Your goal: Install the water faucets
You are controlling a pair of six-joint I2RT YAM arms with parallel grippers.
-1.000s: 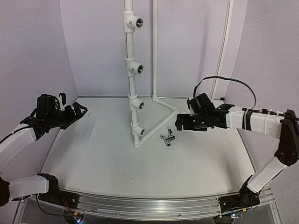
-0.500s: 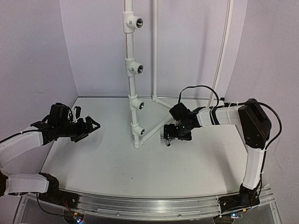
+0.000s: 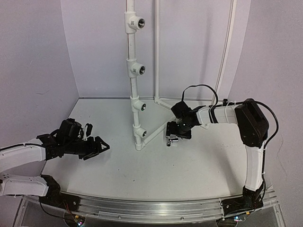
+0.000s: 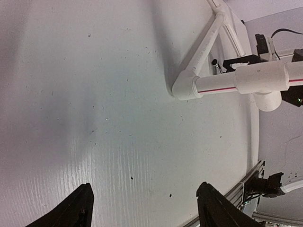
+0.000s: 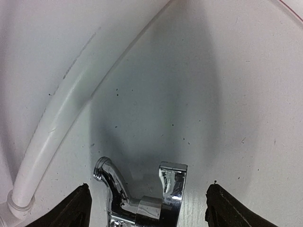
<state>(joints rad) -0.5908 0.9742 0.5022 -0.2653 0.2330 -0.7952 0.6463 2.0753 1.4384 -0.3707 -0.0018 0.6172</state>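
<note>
The water faucet (image 3: 173,140) is laid on the white table (image 3: 142,179), just to the right of the foot of the white pipe stand (image 3: 134,85) and near the slanted base pipe (image 3: 160,128) that runs back from that foot; it is touched by neither arm. The right claw (image 3: 176,135) is lowered directly over it with its jaws set wide; in the right wrist view the faucet (image 5: 142,201) is seen flat on the table between the two dark fingertips (image 5: 78,205) of the right claw (image 5: 149,208), with bare table left on either side, so nothing is gripped; its curved spout is turned toward the slanted base pipe (image 5: 57,132) and a flat shiny block is shown beside the spout. On the upright of the stand four tee fittings (image 3: 137,105) are carried one above another, each with a dark round opening faced outward, and no faucet is seen in any of them. The left claw (image 3: 98,149) is held low over the left part of the table, well apart from the faucet and the stand; its jaws are spread wide and nothing is held between them; in the left wrist view only bare table (image 4: 118,118) is seen between the tips of the left claw (image 4: 144,213), with the foot of the stand (image 4: 189,85) farther off.
</note>
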